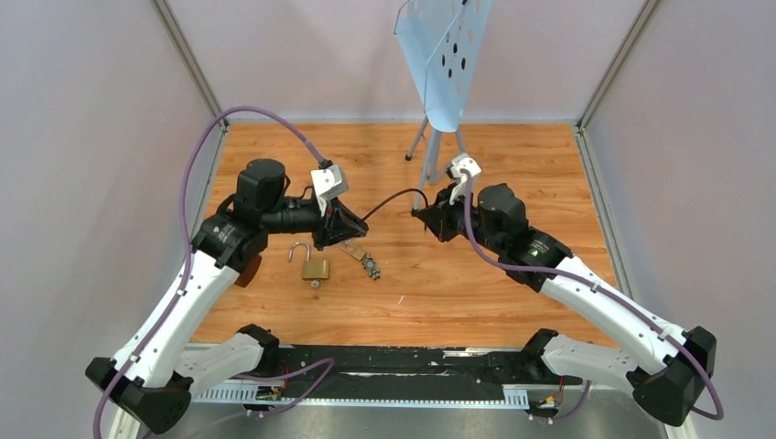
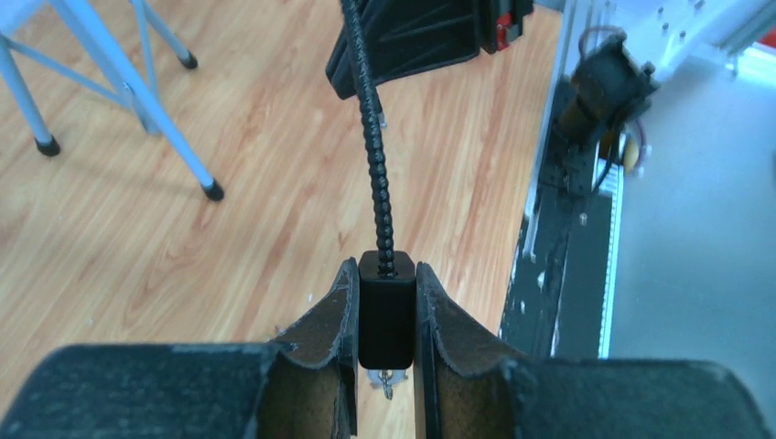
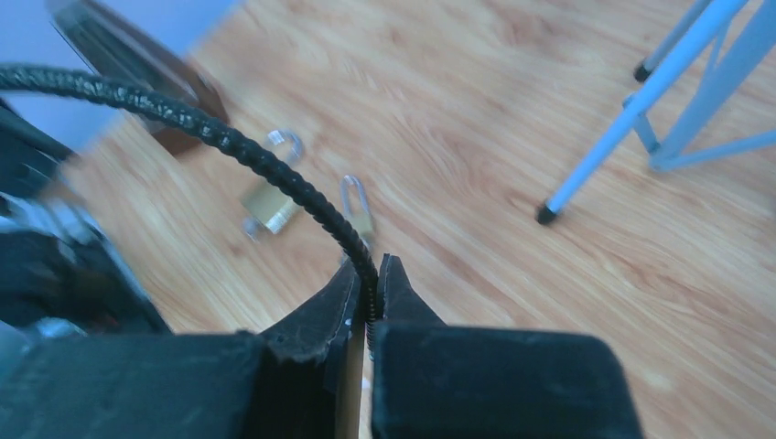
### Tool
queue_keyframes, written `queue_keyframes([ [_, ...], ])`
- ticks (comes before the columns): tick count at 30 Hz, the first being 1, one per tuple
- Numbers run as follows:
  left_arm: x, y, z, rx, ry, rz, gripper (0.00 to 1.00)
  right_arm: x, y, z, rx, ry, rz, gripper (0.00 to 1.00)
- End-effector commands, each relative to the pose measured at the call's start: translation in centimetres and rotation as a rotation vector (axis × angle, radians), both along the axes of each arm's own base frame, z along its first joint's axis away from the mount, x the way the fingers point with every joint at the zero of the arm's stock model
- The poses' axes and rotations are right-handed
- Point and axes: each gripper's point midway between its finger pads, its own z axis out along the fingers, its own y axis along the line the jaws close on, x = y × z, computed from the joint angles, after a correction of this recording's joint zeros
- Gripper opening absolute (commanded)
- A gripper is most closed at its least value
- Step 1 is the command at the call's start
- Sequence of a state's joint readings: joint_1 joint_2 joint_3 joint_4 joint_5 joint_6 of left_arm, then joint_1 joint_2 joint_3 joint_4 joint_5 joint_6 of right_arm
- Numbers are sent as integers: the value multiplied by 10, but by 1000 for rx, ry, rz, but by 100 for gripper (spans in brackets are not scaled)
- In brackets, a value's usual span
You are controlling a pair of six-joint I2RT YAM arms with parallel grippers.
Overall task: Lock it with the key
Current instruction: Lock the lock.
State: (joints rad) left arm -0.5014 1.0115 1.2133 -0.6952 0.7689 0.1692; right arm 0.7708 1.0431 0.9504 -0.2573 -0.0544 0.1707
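Note:
A brass padlock lies on the wooden floor with its shackle open; it also shows in the right wrist view. A tiny silver key sits at its near end, touching it. My left gripper is shut on the black end block of a black ribbed cable. My right gripper is shut on the cable's other end. Both grippers hover above the floor, apart from the padlock. The cable arcs between them.
A second, smaller brass padlock with a dark grey piece at its end lies right of the padlock. A pale blue perforated panel on thin legs stands at the back. Walls enclose the floor; a black rail runs along the near edge.

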Motion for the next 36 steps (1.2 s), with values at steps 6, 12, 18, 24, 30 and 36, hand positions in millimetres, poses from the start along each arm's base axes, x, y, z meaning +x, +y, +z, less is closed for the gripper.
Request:
queue_keyframes([
  [6, 25, -30, 54, -433, -171, 36, 0, -11, 27, 133, 643, -16, 22, 0],
  [12, 22, -38, 55, -465, -211, -41, 0, -24, 43, 154, 715, -68, 112, 0],
  [18, 14, -40, 48, -439, -238, -109, 0, -23, 55, 163, 745, -126, 117, 0],
  [24, 8, -39, 40, -395, -257, -160, 0, -28, 53, 173, 769, -157, 132, 0],
  [30, 17, -39, 42, -392, -272, -118, 0, -32, 52, 170, 736, -193, 117, 0],
  [36, 29, -38, 43, -386, -295, -62, 0, -33, 54, 169, 708, -206, 104, 0],
])
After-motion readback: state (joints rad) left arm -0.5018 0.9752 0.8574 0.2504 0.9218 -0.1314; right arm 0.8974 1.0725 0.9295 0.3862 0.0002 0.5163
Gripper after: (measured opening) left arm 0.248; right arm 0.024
